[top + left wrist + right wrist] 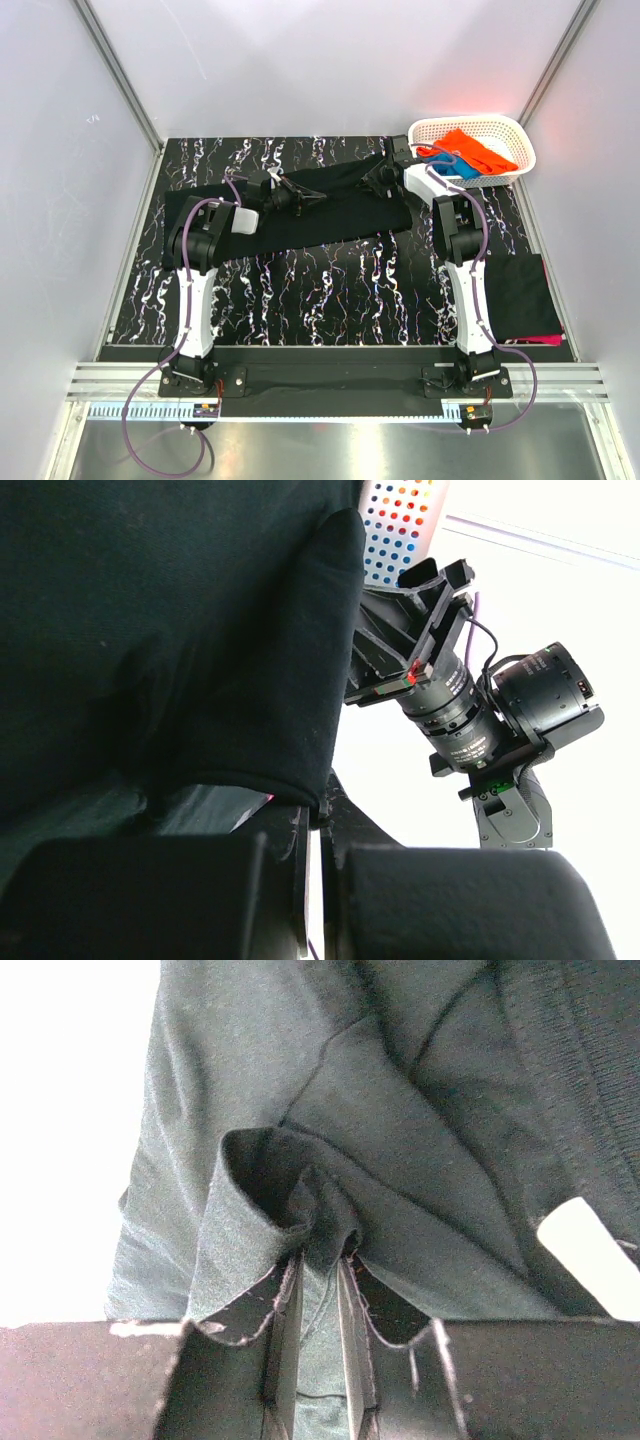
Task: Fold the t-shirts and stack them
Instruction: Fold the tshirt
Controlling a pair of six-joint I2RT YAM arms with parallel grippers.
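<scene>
Start with the worktop [300, 290]: it is dark with white streaks, and it fills most of the top view. On its far half lies the big black t-shirt [340, 215]. The shirt is spread in a long band, and its long way runs from left to right, dipping a little nearer to you on the left.

Next, look at the near right corner. A folded black t-shirt [520, 290] sits there, with a magenta t-shirt [548, 340] peeking out from under it. In the far right corner is the white basket [520, 135], holding an orange t-shirt [480, 150] and a blue t-shirt [447, 168].

Now the small parts. Your left end effector [290, 195] is squeezed tight on a fold of the big black t-shirt, a little right of its middle. Your right end effector [383, 178] pinches a bunched bit of the same shirt at its right end — its wrist view shows cloth caught between the two fingers.

So both grips sit about midway between the far and near edges, side by side, and the rest of the shirt lies both beyond them and toward you from them. I think the next fold must come toward you, across the long way. The right arm is nearer the folded pile.
</scene>
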